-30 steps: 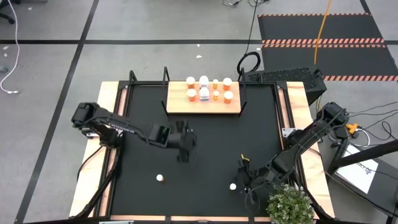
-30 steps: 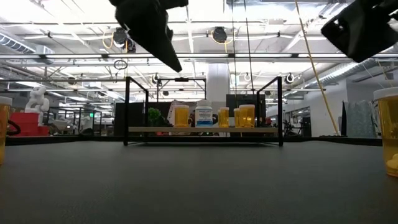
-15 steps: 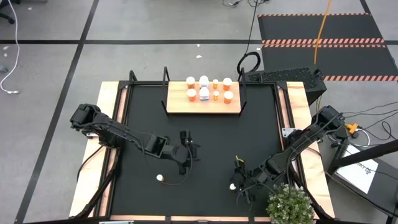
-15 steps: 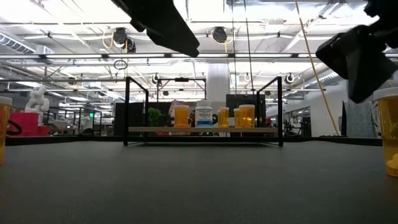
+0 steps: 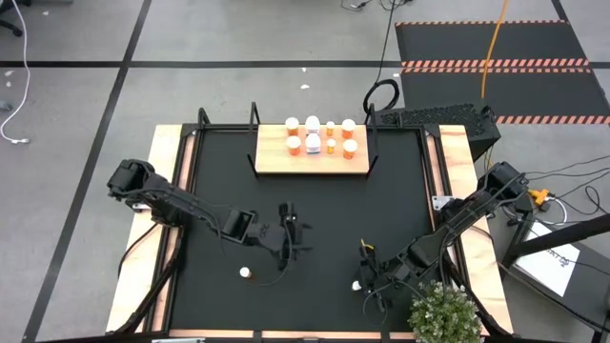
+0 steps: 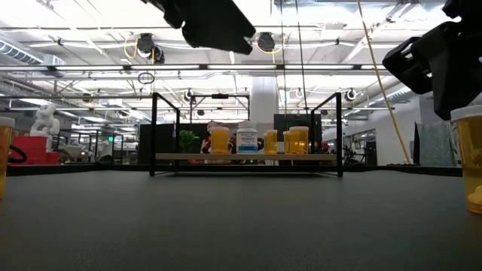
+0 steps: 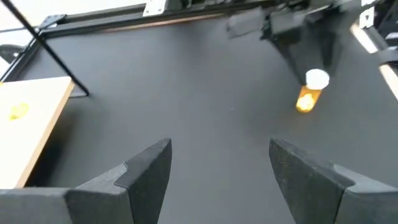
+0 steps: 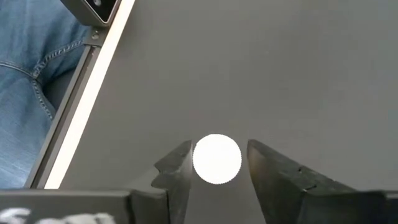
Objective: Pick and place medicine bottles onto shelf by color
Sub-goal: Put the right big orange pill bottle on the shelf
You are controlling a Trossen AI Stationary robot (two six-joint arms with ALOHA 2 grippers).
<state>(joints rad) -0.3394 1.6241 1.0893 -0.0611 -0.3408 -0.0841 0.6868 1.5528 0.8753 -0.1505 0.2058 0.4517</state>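
One orange medicine bottle with a white cap (image 5: 357, 285) stands near the table's near right corner, and its cap (image 8: 217, 159) fills the gap of my right gripper (image 5: 366, 277). A second orange bottle (image 5: 245, 272) stands alone on the mat at near left. My left gripper (image 5: 292, 238) hovers open above the mat's middle, a little right of that bottle, with nothing between its fingers (image 7: 149, 174). Several bottles stand on the shelf (image 5: 312, 159) at the far edge. My right gripper has the bottle between its two fingers (image 8: 180, 171), which come slanting down from the right and stand on either side of the white cap (image 8: 196, 159). One finger lies against the cap's rim; beside the other a thin sliver of mat shows. The bottle stands upright on the mat (image 6: 471, 162).
A small potted plant (image 5: 443, 312) sits at the near right corner, right beside my right arm. Pale wooden strips (image 5: 162, 191) border the black mat. A person's leg in jeans (image 8: 31, 81) shows beyond the table edge. Open mat lies between the shelf and both grippers.
My left gripper has moved toward the near edge and a little right, and has tipped up from pointing steeply down to nearer level. My right gripper has sunk onto the bottle at near right. Both bottles on the mat have stayed in place.
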